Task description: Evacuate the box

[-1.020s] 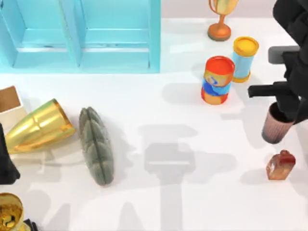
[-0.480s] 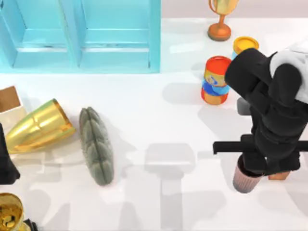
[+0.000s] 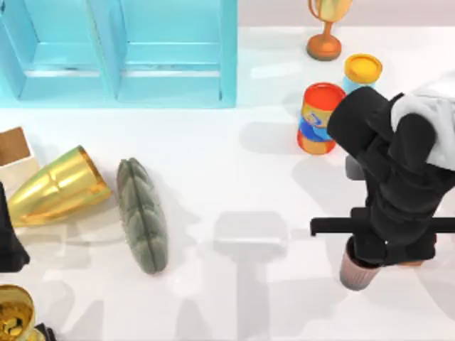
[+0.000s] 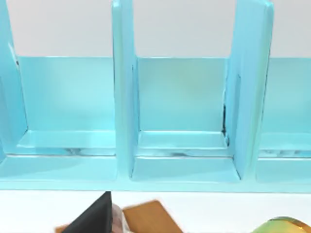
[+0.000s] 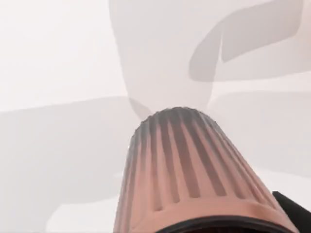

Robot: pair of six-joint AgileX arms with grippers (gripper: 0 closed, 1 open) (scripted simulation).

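Carrying ribbed cup [image 3: 357, 267] pinched in right gripper [image 3: 370, 250] over table's right front; box [image 3: 14, 153] sat at far left edge. Advised: lower cup upright, then release. Left gripper [image 4: 95, 219] near box, finger state unclear.

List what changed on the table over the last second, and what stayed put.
The right pincer carried the ribbed pink cup from beside the cans toward the table's near edge, drifting slightly left. The box, gold cone, grey cushion and the parked left arm stayed as they were.
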